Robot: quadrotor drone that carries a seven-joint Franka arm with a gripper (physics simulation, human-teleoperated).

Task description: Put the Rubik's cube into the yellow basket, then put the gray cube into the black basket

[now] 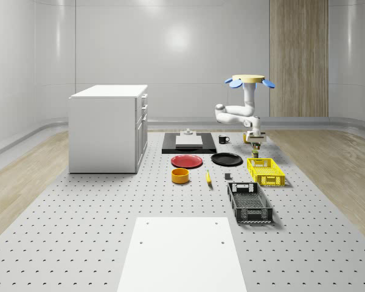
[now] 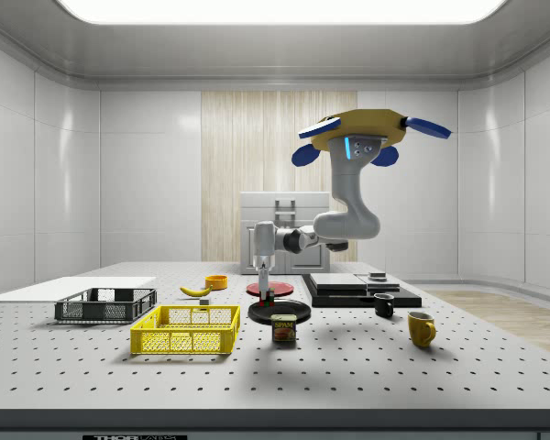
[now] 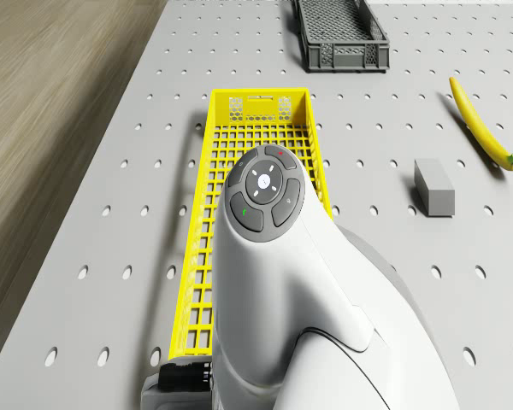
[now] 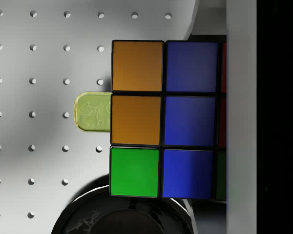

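I read "SPAM" on the small dark tin (image 2: 284, 328) standing just beside the yellow wire basket (image 2: 185, 332); "THORLABS" is legible on the table's front edge.

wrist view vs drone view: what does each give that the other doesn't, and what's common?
Wrist view: the Rubik's cube close up, held in the claw, with a can's yellowish lid and the black plate's rim on the table below it. Drone view: the arm over the yellow basket, plus the black basket, gray cube and banana. Both: the perforated table. The drone hovers above that table.
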